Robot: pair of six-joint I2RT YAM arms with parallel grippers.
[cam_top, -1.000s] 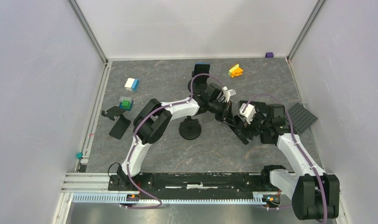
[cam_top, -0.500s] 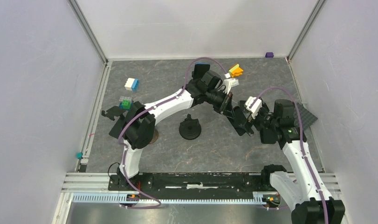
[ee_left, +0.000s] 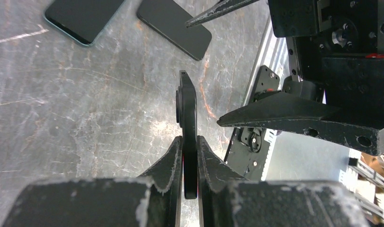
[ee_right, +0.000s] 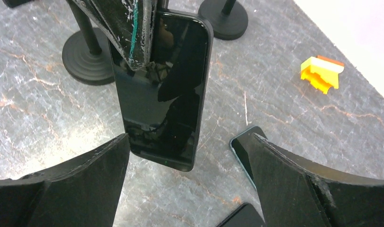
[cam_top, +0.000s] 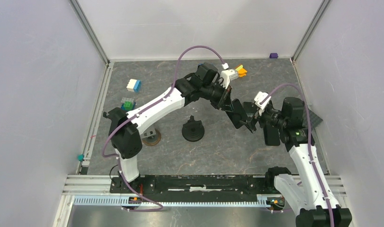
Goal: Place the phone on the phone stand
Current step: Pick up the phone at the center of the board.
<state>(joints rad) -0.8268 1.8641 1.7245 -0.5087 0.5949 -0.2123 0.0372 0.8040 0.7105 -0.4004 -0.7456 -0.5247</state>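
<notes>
My left gripper [cam_top: 226, 97] is shut on the edge of a black phone [cam_top: 238, 115] and holds it in the air, tilted, right of centre. In the left wrist view the phone [ee_left: 187, 109] shows edge-on between my shut fingers [ee_left: 206, 158]. My right gripper [cam_top: 253, 116] is open, and its jaws stand on either side of the phone's lower end [ee_right: 166, 94] without touching it. A black phone stand with a round base [cam_top: 193, 130] stands on the table to the left of the phone and below it. It also shows in the right wrist view [ee_right: 88, 56].
A second round stand [cam_top: 152, 137] stands by the left arm, and another stand base [ee_right: 225, 19] lies beyond. Two more phones [ee_left: 81, 19] [ee_left: 173, 26] lie flat on the table. An orange-yellow block [cam_top: 239, 71], a white-blue block [cam_top: 133, 85], a green block [cam_top: 128, 104] and a grey baseplate [cam_top: 314, 118] lie around.
The left arm has stretched out and carried the phone up and toward the far side. The right arm has risen and pulled back to the right, its jaws wide around the phone's lower end.
</notes>
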